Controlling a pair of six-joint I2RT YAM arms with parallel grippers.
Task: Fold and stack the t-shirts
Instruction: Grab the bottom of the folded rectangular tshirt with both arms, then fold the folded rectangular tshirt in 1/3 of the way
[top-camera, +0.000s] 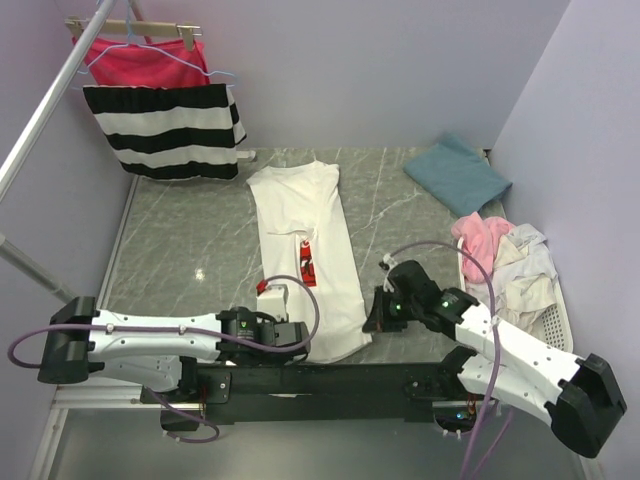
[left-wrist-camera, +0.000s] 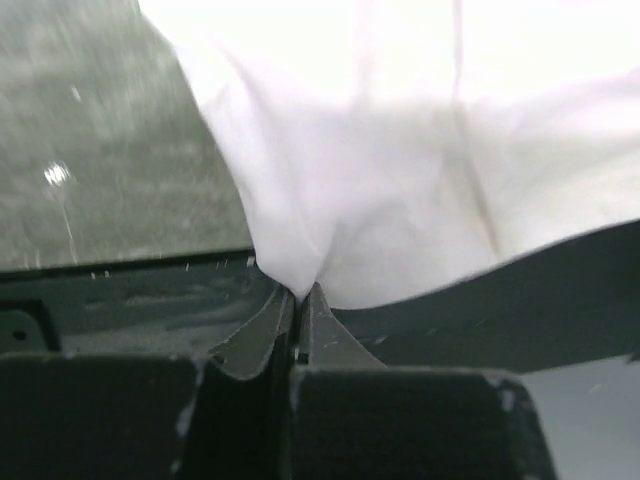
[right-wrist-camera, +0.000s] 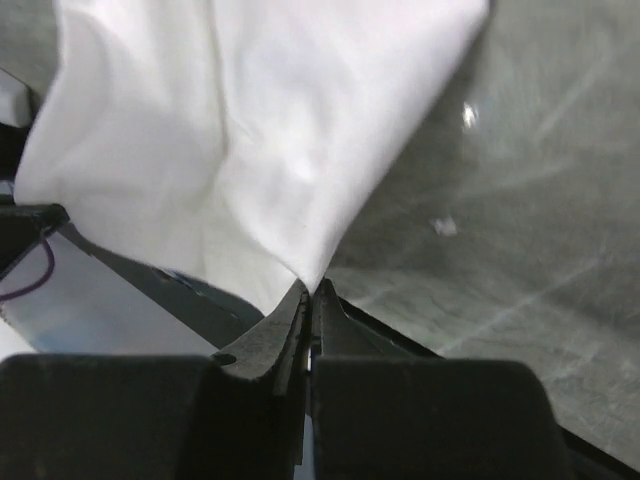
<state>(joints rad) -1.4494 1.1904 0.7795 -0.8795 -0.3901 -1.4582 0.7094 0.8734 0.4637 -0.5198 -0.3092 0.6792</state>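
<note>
Top external: grips white tee (top-camera: 298, 205) at near hem corners, left gripper (top-camera: 305, 343) and right gripper (top-camera: 371, 320) clamped on it.

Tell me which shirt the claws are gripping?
The red-printed white t-shirt, spread mid-table: left gripper and right gripper pinch its near corners. The teal t-shirt lies folded, the pale ones heaped.

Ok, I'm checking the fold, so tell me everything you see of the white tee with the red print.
The white tee, soft cloth, narrow and long, lies with its far part on the grey table, near end lifted, collar at the far end, red square print near its middle. The left gripper and right gripper each pinch a near hem corner.
</note>
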